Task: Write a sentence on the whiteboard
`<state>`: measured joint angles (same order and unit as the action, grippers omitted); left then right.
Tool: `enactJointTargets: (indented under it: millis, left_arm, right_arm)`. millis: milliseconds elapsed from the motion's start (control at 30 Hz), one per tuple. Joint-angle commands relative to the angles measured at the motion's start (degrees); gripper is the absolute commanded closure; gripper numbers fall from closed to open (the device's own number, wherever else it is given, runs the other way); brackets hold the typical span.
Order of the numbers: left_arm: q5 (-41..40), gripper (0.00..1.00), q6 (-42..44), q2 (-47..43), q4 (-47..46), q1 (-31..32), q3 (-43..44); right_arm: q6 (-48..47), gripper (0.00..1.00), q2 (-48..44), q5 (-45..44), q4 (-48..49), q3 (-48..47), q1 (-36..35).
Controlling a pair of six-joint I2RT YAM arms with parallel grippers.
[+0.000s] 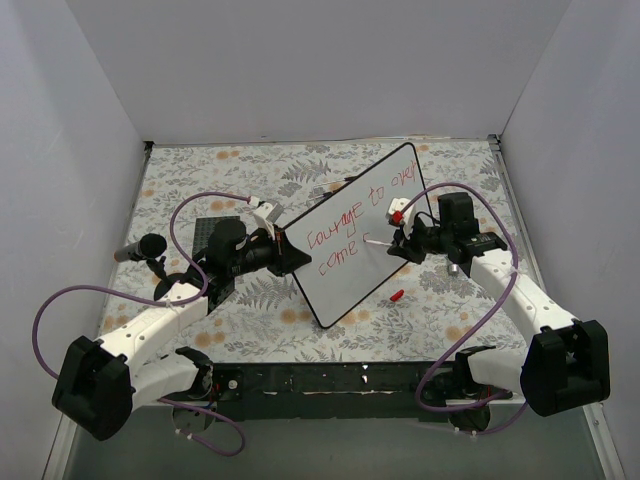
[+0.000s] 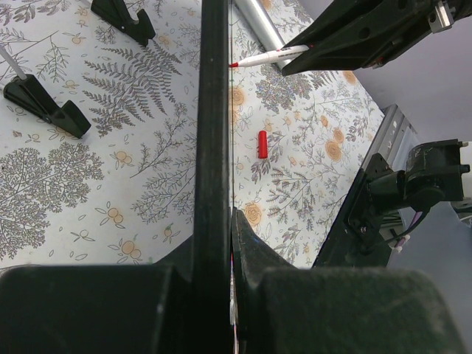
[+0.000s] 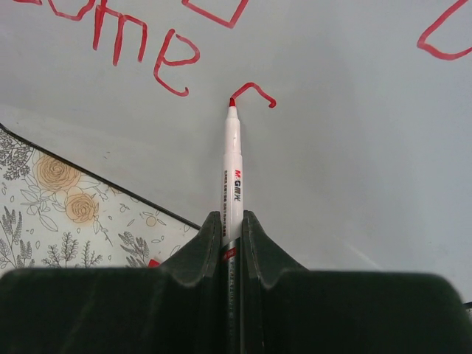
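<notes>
The whiteboard is held on the floral counter, its black rim clamped by the left gripper. A marker is pinched in the right gripper, its red tip pressed to the board after "come" in the sentence. A red cap is seen lying nearby.

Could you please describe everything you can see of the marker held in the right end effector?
The marker is a slim pen with a white, plastic-looking barrel, small red lettering printed on it and a red tip. It is uncapped; a red cap, possibly its own, lies on the floral cloth nearby. The right end effector clamps its rear part. Its tip appears to rest on the whiteboard, at one end of a short curved red stroke.
</notes>
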<state>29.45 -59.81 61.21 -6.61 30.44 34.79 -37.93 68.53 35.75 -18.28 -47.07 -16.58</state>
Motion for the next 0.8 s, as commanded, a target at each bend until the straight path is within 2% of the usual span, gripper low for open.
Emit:
enactJointTargets:
  millis: [0, 467, 767]
  left_arm:
    - [-0.27, 1.0, 3.65, 0.49, 1.86, 0.15, 1.69]
    - [-0.18, 1.0, 3.91, 0.4, 2.04, 0.15, 1.6]
    - [0.17, 1.0, 3.91, 0.93, 2.13, 0.15, 1.78]
  right_arm:
    - [-1.44, 0.99, 0.11, -0.94, -1.23, -1.19, -0.21]
    - [0.66, 0.99, -1.56, -6.48, 2.02, -1.36, 0.32]
    - [1.72, 0.99, -1.38, -5.95, 3.87, -2.5, 1.02]
